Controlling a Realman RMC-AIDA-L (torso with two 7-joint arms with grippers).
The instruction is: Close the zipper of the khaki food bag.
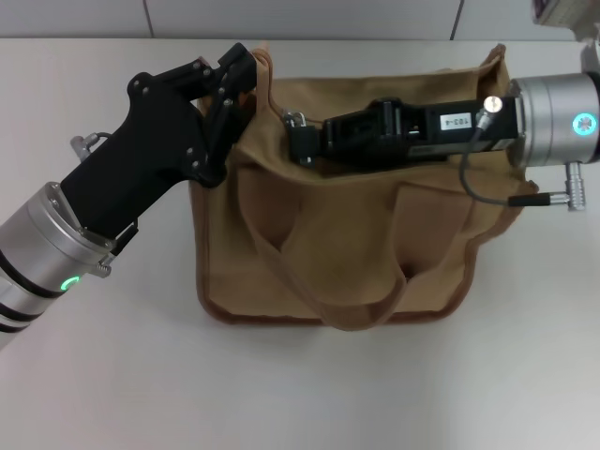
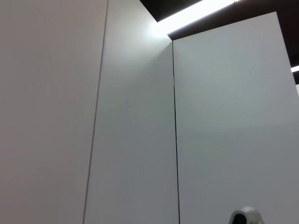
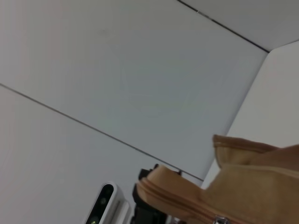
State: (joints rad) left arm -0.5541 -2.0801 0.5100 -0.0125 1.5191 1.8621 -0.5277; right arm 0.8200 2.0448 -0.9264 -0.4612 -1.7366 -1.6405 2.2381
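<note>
The khaki food bag stands upright in the middle of the white table, its top edge up. My left gripper is at the bag's top left corner, its black fingers closed on the corner fabric. My right gripper reaches in from the right along the top edge and hides most of the zipper. Its fingertips are together at the silver pull tab, near the left end. The right wrist view shows the zipper, the bag's fabric and the left gripper's black body behind it.
The bag's brown loop handles hang over its front face. The white table extends on all sides of the bag. A wall of pale panels stands behind. The right arm's grey cable hangs over the bag's right side.
</note>
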